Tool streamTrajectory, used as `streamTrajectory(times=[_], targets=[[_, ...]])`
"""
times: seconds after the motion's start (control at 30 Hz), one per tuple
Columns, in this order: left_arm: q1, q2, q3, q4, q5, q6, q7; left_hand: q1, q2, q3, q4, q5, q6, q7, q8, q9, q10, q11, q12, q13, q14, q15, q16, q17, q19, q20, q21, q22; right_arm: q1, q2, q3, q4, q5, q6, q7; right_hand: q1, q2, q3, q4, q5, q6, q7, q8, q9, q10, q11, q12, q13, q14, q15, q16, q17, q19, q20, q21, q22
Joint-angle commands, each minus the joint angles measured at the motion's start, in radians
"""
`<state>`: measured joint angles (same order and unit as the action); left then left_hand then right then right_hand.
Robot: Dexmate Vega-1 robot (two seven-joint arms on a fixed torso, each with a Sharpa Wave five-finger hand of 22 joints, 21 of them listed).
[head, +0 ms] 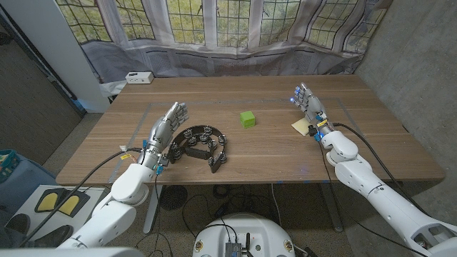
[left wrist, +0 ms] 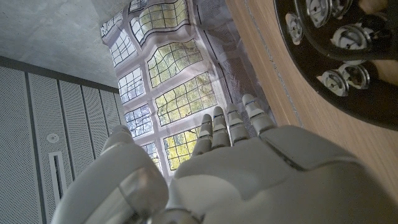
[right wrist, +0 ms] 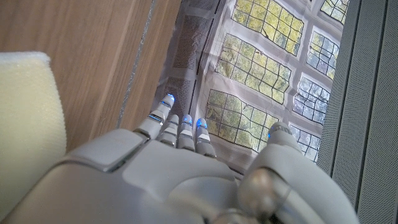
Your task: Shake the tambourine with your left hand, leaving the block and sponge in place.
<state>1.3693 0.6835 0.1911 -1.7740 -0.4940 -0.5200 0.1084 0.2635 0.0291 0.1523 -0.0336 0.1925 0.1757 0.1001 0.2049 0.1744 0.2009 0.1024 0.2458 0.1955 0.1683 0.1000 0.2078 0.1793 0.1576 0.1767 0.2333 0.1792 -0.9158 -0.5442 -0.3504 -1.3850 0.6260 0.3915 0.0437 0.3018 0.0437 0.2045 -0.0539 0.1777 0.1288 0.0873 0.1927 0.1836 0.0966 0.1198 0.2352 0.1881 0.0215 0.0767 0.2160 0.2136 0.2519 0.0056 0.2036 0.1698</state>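
Observation:
A black tambourine (head: 201,145) with metal jingles lies on the wooden table (head: 271,153), front left of centre; its rim and jingles (left wrist: 339,46) are close beside my hand in the left wrist view. My left hand (head: 164,130) stands just left of it, fingers apart and stretched forward, holding nothing. The green block (head: 247,119) sits near the table's middle. A pale yellow sponge (head: 300,126) lies at the right, partly hidden by my right hand (head: 308,106), which stands open beside it with fingers extended. The sponge (right wrist: 28,106) is next to that hand in the right wrist view.
A small white box (head: 138,77) sits at the table's far left corner. A draped curtain printed with windows (head: 235,28) hangs behind the table. Bare wood lies between the block and the sponge and along the far side.

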Motion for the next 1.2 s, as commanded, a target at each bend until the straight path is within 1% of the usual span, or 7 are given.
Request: streamTrajectory(times=[0.03,0.27,0.43,0.73,0.97,1.1,1.2], targets=[[0.103,0.009,-0.040,-0.092,-0.005,-0.006,0.019,0.010,-0.006,0.002,-0.010,-0.001,0.020,0.002,0.008,0.005,0.017,-0.002,0.010,0.003,0.017,-0.002,0.007,0.002,0.011,0.001,0.005,0.002,0.016,-0.017,0.015,0.024,0.035,0.006,0.065,-0.005,0.005,0.001,-0.004,0.005,0.011,0.000,0.005,0.002,0.011,0.003,-0.001,0.004,0.008,0.003,-0.001,0.003,0.008,0.003,-0.001,0.002],[0.181,-0.018,-0.073,-0.160,0.120,-0.001,0.114,0.010,-0.010,0.000,-0.014,-0.002,0.039,-0.002,0.009,0.005,0.039,-0.006,0.015,0.003,0.037,-0.008,0.009,0.002,0.036,-0.004,0.010,0.002,0.009,-0.053,0.035,0.019,0.064,0.000,0.113,-0.005,0.006,0.001,-0.005,0.005,0.015,0.002,0.006,0.002,0.015,0.002,-0.001,0.004,0.008,0.004,-0.001,0.002,0.008,0.003,-0.001,0.002],[0.174,-0.031,-0.079,-0.146,0.139,-0.024,0.103,0.015,-0.008,0.002,-0.018,-0.003,0.052,-0.002,0.010,0.005,0.052,-0.011,0.017,0.004,0.046,-0.012,0.009,0.002,0.045,-0.007,0.010,0.002,-0.017,-0.062,0.050,-0.017,0.060,-0.007,0.072,-0.005,0.006,0.000,-0.006,0.005,0.016,0.001,0.005,0.002,0.015,0.002,-0.002,0.004,0.009,0.005,-0.001,0.002,0.008,0.003,-0.002,0.002],[0.176,-0.034,-0.130,-0.135,0.184,-0.039,0.103,0.040,0.005,0.016,-0.034,-0.005,0.087,-0.007,0.016,0.005,0.075,-0.019,0.020,0.004,0.070,-0.021,0.009,0.001,0.067,-0.012,0.011,0.002,-0.043,-0.053,0.050,-0.080,0.017,-0.003,-0.009,-0.005,0.006,0.000,-0.007,0.005,0.019,0.001,0.006,0.002,0.017,0.001,-0.003,0.004,0.010,0.004,-0.001,0.002,0.010,0.002,-0.002,0.002],[0.192,-0.044,-0.170,-0.148,0.297,-0.014,0.148,0.060,0.017,0.028,-0.045,-0.006,0.102,-0.011,0.017,0.006,0.083,-0.025,0.020,0.004,0.078,-0.023,0.007,0.001,0.072,-0.013,0.009,0.002,-0.071,-0.055,0.052,-0.120,0.007,-0.014,-0.044,-0.006,0.007,0.000,-0.008,0.005,0.020,0.000,0.005,0.002,0.018,0.001,-0.004,0.004,0.010,0.004,-0.002,0.003,0.010,0.002,-0.002,0.002],[0.205,-0.068,-0.194,-0.157,0.387,-0.014,0.193,0.074,0.023,0.036,-0.053,-0.005,0.107,-0.014,0.016,0.006,0.090,-0.031,0.020,0.004,0.082,-0.026,0.005,0.000,0.075,-0.013,0.007,0.002,-0.095,-0.061,0.057,-0.156,-0.002,-0.017,-0.070,-0.006,0.007,0.000,-0.009,0.005,0.020,0.000,0.005,0.002,0.018,0.000,-0.005,0.005,0.011,0.004,-0.002,0.002,0.010,0.003,-0.003,0.002],[0.199,-0.106,-0.204,-0.143,0.461,-0.033,0.243,0.113,0.034,0.057,-0.079,-0.006,0.163,-0.021,0.026,0.006,0.131,-0.045,0.027,0.004,0.121,-0.037,0.009,-0.001,0.104,-0.014,0.009,0.002,-0.112,-0.067,0.060,-0.181,-0.015,-0.018,-0.089,-0.005,0.008,0.000,-0.010,0.005,0.020,0.000,0.005,0.002,0.018,0.001,-0.005,0.005,0.011,0.003,-0.002,0.002,0.011,0.002,-0.003,0.003]])
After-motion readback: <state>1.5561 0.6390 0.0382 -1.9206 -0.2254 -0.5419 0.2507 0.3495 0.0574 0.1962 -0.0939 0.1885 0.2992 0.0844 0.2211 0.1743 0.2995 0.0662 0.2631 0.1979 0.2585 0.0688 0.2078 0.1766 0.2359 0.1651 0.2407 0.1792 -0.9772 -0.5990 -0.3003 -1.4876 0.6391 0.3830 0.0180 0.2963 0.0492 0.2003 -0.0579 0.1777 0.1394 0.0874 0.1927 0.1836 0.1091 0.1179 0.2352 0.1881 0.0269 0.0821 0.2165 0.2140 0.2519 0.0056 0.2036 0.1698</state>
